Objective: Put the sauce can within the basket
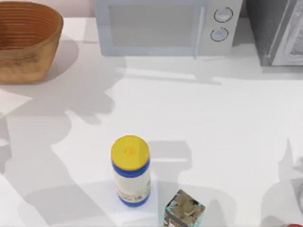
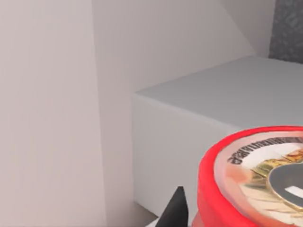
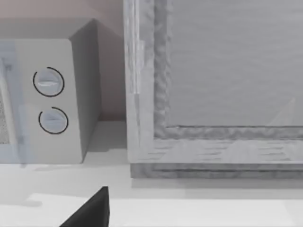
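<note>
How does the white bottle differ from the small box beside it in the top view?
The bottle is round, with a yellow cap and blue bands; the box is square-edged, with a mottled printed top. The bottle stands fully in view; the box is cut off at the picture's lower edge. Both stand upright on the white table.

Microwave sits at the back of the table, centre, door facing front, two round knobs stacked on its right side. Grey appliance just beside it at the back right corner; right wrist view shows its glass-fronted frame next to the microwave's knob panel. White bottle with yellow cap and blue bands stands upright at front centre. Small patterned box just to the bottle's right, at the front edge, partly cut off. Bottle and box are apart, not touching.
</note>
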